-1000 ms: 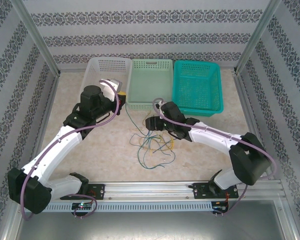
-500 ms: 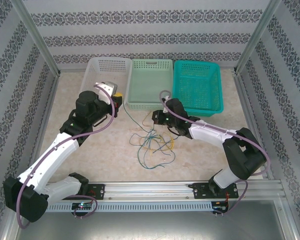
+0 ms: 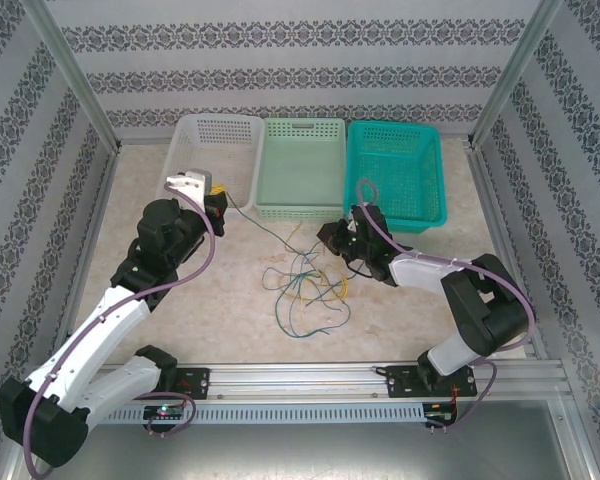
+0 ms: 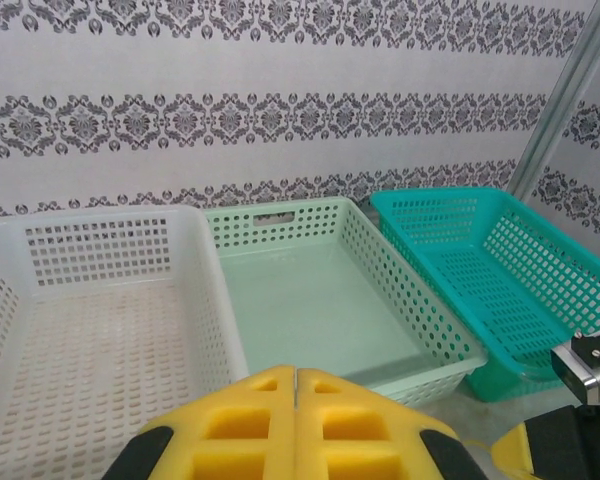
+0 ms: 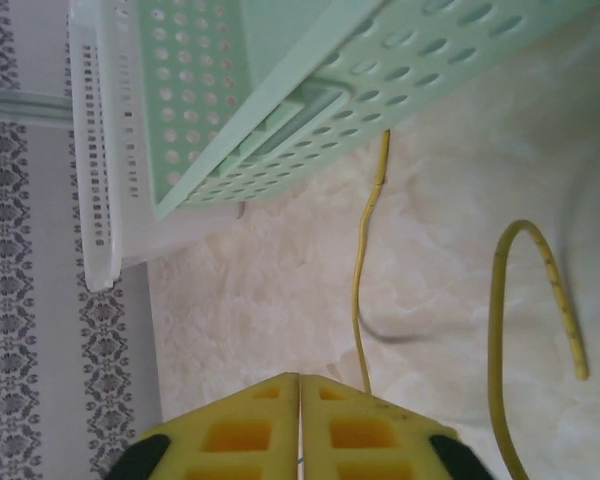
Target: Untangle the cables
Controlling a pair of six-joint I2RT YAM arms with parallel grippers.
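The cables (image 3: 305,285) lie as a loose tangle of yellow, dark green and blue wires on the table's middle. A dark green strand (image 3: 260,228) runs taut from the tangle up to my left gripper (image 3: 223,203), which is shut on it by the white basket's front. In the left wrist view, that gripper (image 4: 296,372) has its jaws pressed together. My right gripper (image 3: 325,237) is shut just right of the tangle's top. In the right wrist view, its pads (image 5: 299,378) meet on a thin strand. A yellow cable (image 5: 358,290) passes beside them.
Three baskets stand in a row at the back: white (image 3: 216,125), pale green (image 3: 302,124) and teal (image 3: 394,128). The pale green basket (image 5: 280,100) is close above the right gripper. A metal rail (image 3: 300,375) runs along the near edge.
The left gripper has pulled left in front of the white basket, drawing the green strand taut. The right gripper has turned and closed beside the tangle. The tangle has spread slightly.
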